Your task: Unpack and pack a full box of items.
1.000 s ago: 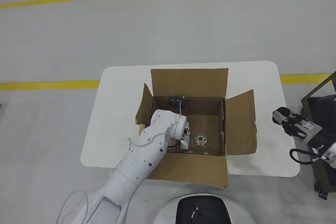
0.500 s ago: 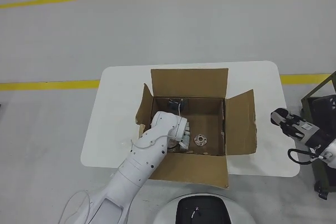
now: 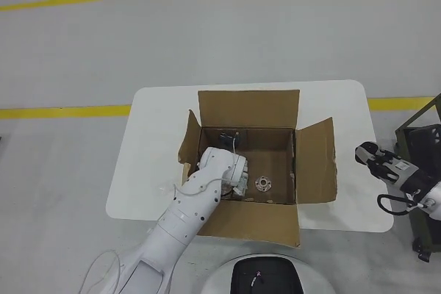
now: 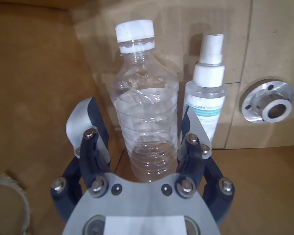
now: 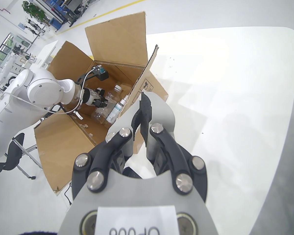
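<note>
Right, by my reckoning this is the unpacking half. On the white table (image 3: 154,147) the cardboard box (image 3: 248,109) stands with its flaps spread and goods inside. My left pincer (image 4: 134,116) is down in the near-left part of the box. Its fingers are apart, one on each side of the clear bottle (image 4: 144,94). One finger looks to be just touching the bottle and the other has a gap, so there is no grip yet.

The next move, I'd say, is to close gently and lift straight out past the box wall. Those thin ribbed walls look ready to buckle under a hard squeeze. The bottle seems to lie on the box floor, white cap on, mostly empty. Just to its right is a small spray bottle (image 4: 208,99), so close that a finger has to slip between the two. Further right sits a metal flange (image 4: 267,103).

My right pincer (image 5: 143,108) hangs over the table's right edge, fingers together, holding nothing.
</note>
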Controlling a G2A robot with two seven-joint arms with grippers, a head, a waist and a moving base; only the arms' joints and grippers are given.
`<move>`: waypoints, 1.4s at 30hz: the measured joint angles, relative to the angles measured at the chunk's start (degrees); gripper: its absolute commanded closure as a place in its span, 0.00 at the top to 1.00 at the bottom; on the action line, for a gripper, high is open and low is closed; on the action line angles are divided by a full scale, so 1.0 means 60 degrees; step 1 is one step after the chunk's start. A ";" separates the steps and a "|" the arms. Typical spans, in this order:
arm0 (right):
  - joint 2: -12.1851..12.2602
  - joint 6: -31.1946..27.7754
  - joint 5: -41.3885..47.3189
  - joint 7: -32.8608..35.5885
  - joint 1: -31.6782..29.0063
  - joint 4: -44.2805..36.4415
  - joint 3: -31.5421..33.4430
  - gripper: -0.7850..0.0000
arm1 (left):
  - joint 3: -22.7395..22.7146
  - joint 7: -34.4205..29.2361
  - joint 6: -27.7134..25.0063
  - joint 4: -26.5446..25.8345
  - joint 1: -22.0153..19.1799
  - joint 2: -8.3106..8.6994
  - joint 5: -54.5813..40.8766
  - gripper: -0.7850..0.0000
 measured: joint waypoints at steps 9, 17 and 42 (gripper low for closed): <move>0.0002 0.0003 0.0002 0.0015 0.0013 0.0046 -0.0024 0.00 | -0.0090 0.0074 -0.0095 0.0307 0.0087 -0.0145 -0.0041 0.80; 0.0008 0.0062 0.0135 0.0157 0.0017 0.0068 -0.0028 0.35 | -0.0216 0.0145 -0.0146 0.0568 0.0098 -0.0259 -0.0064 0.00; -0.0060 0.0338 0.1839 0.0142 0.0297 0.0598 -0.0533 0.80 | -0.1900 -0.1362 -0.0164 -0.3127 0.0624 -0.0051 0.0112 0.00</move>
